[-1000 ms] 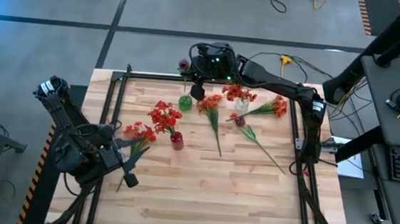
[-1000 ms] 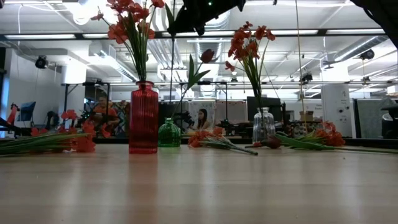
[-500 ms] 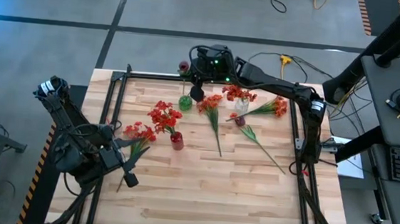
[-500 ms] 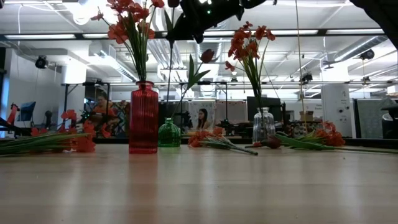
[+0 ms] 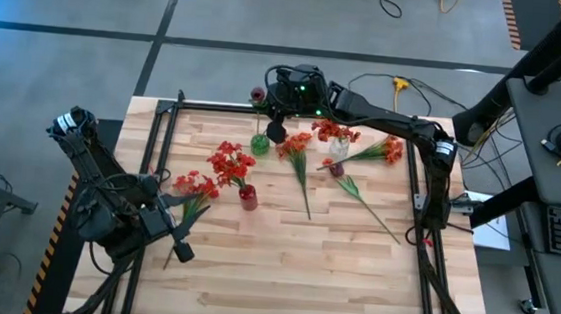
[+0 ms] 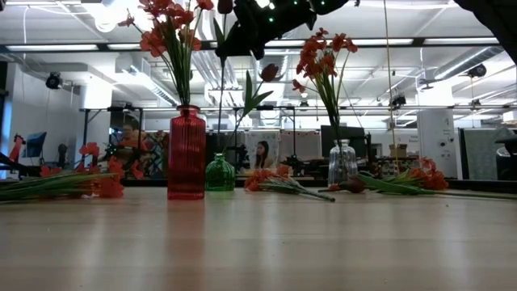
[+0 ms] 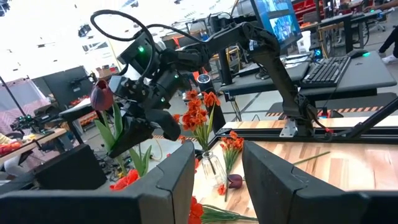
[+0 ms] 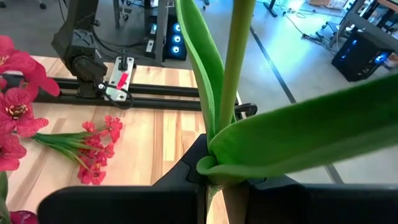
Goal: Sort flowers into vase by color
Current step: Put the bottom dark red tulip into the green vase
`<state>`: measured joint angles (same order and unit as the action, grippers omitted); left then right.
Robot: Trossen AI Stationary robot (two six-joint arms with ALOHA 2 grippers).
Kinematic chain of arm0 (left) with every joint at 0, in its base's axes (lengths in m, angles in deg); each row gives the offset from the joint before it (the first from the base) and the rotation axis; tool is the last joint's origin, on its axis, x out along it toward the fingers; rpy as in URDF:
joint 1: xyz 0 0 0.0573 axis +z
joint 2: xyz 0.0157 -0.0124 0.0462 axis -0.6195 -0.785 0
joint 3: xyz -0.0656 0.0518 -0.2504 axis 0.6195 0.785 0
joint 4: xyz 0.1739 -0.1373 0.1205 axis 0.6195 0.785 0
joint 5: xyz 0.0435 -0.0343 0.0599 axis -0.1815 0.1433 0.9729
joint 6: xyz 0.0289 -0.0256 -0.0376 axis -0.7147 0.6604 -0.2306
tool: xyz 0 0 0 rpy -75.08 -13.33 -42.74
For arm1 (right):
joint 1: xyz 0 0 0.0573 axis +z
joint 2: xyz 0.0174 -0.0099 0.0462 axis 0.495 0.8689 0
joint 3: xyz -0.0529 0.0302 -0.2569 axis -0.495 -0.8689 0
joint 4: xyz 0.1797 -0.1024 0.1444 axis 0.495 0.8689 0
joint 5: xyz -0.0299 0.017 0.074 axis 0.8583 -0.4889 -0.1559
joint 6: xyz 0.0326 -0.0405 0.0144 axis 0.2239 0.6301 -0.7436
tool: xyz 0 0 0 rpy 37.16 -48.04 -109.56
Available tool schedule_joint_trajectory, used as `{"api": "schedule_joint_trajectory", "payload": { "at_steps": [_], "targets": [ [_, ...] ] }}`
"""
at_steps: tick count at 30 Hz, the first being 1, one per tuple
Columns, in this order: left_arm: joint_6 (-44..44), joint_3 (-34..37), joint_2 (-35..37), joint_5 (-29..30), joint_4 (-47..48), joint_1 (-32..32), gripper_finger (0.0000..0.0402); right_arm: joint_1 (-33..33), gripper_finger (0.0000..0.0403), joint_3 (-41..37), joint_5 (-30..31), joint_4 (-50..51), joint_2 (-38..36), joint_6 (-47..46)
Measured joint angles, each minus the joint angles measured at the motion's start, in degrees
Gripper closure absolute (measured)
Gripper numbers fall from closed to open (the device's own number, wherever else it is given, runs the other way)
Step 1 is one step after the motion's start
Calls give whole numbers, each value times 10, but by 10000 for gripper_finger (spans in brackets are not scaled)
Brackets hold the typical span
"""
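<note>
High view shows us the right gripper (image 5: 275, 128) hanging over the far edge of the pale wooden plank surface (image 5: 282, 267), directly above the small round green glass vase (image 5: 259, 143). Its jaws are pinching the smooth green stem of a dark purple tulip-like bud (image 5: 257, 94), which we see just beyond that green vase, past the surface edge. In the right wrist view the stem (image 8: 233, 68) rises straight from between the dark fingers (image 8: 180, 177), with a broad, glossy, folded leaf curling off beside it.

From the low view we see the green vase (image 6: 219, 174) squat and bulbous, already holding one thin stem that carries a second purple bud (image 6: 269, 73) above it. Just beside the green vase stands the tall ribbed red glass vase (image 6: 187, 153), filled with clustered red blooms (image 6: 168, 20) on long narrow leaves. On the green vase's other side, well apart, stands the clear glass bottle vase (image 6: 342, 164) holding clustered orange-red blooms (image 6: 321, 53).

Loose stems lie flat on the planks: an orange-red spray (image 5: 294, 145) near the green vase, another orange-red spray (image 5: 389, 149) farther off, and a loose purple bud (image 5: 336, 168) on a long leafy stem past the clear vase. A red spray (image 5: 194, 184) lies beyond the red vase, next to the left gripper (image 5: 176, 231), which waits there with its jaws spread.
</note>
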<state>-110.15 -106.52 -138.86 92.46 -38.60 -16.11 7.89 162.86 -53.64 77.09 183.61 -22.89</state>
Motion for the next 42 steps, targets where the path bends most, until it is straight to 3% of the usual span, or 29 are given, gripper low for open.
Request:
{"api": "schedule_joint_trajectory", "payload": {
  "at_steps": [42],
  "targets": [
    [0, 0, 0, 0, 0, 0, 283, 0, 385, -30, 5, -25, 0, 2]
  ]
}}
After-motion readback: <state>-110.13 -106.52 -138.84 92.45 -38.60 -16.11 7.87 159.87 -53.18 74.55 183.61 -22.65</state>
